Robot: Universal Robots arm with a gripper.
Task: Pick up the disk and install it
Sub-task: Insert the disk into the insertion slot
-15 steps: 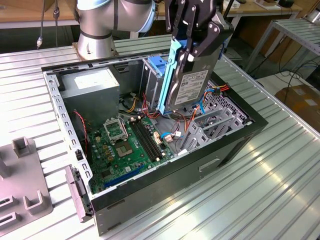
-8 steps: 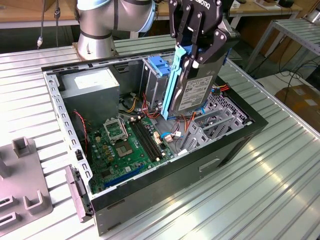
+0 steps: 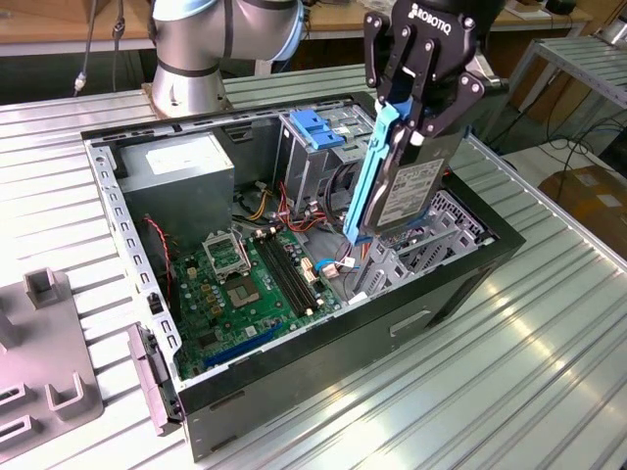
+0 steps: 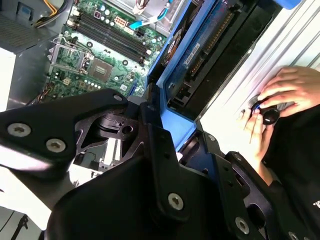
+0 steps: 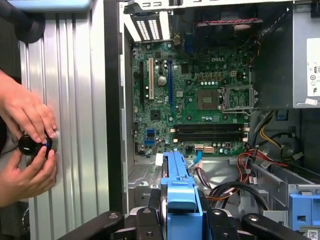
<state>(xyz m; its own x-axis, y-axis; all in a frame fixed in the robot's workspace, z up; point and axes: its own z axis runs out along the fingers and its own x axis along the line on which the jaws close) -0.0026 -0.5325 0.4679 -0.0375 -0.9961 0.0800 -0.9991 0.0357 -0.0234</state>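
Grips the disk (image 3: 400, 191) in the tool (image 3: 409, 110), fingers clenched on its upper end across the blue rail (image 3: 367, 166) and the grey metal body. Holds it on edge, slightly tilted, lower end over the inside of the open computer case (image 3: 294, 367); hard to tell whether already below the rim. Hangs just beside the metal drive cage (image 3: 299, 166) with its blue tab (image 3: 315, 127), above the loose cables (image 3: 333, 264) at the edge of the motherboard (image 3: 245, 284). Stands on the ribbed counter (image 3: 460, 392), that case. In the first wrist view, a person's hands (image 5: 25, 115) around a small black knob (image 5: 31, 145) on the counter outside the case wall.

Judged from this: picked up, not seated. Hold the clench firm, since a long flat piece held by one end probably swings easily. Square the rail to the cage before any descent. Mind the cables underneath, likely to snag a corner. Go slowly near the cage wall; little room there, by the look of it.
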